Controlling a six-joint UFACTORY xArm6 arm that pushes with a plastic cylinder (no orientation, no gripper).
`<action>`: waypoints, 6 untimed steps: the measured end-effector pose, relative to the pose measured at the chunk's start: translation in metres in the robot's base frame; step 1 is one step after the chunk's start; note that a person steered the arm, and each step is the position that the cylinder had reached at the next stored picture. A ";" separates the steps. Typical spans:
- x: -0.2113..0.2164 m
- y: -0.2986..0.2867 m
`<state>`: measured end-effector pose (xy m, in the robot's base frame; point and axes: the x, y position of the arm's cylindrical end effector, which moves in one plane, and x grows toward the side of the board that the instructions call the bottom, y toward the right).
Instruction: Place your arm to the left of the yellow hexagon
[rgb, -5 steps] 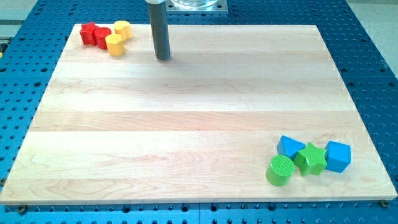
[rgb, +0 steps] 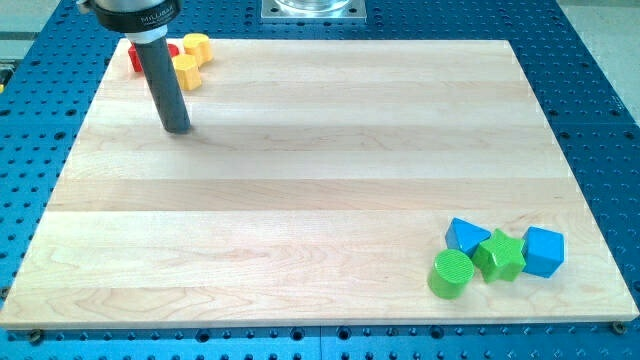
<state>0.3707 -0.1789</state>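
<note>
Two yellow blocks sit at the board's top left: one that looks like the hexagon, and another yellow block just above it. A red block lies to their left, mostly hidden behind my rod. My tip rests on the board just below the yellow hexagon and slightly to its left, apart from it. The rod rises up across the red block.
At the bottom right stands a cluster: a blue triangle-like block, a green star, a blue cube and a green cylinder. The wooden board lies on a blue perforated table.
My rod has moved left and toward the view's bottom, from right of the yellow blocks to below them. It now covers most of the red blocks. The blocks have not moved.
</note>
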 end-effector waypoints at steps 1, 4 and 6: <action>0.000 0.000; -0.077 0.107; -0.178 0.077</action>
